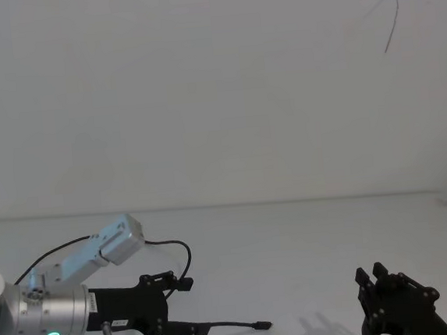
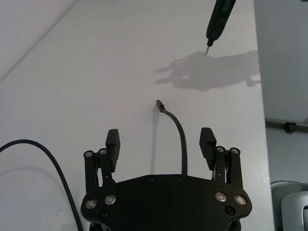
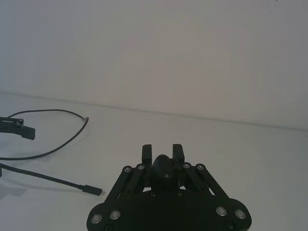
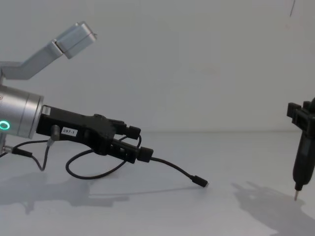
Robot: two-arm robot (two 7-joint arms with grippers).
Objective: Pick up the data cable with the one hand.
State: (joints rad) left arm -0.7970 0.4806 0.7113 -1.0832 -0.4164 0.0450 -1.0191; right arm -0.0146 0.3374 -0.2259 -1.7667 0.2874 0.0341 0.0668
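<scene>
"What's the room like from where you stand?"

"Plain. A bare white wall [image 1: 201,91] takes the upper half of the head view, matte and evenly lit."

"Anything on it?"

"A thin dark curved mark [image 1: 390,31] in the upper right corner. It's a crack or a stray thread, I can't tell which."

"And below?"

"A smooth white tabletop [image 1: 316,238], meeting the wall along a faint straight seam [image 1: 211,206]. Soft grey shadows [image 4: 268,204] lie on it at the lower right of the chest view."

"Beyond the table?"

"At the right edge of the left wrist view, a bluish-grey surface [image 2: 288,159] sits past the table's edge, with a short dark bar [image 2: 281,125] across it."
</scene>
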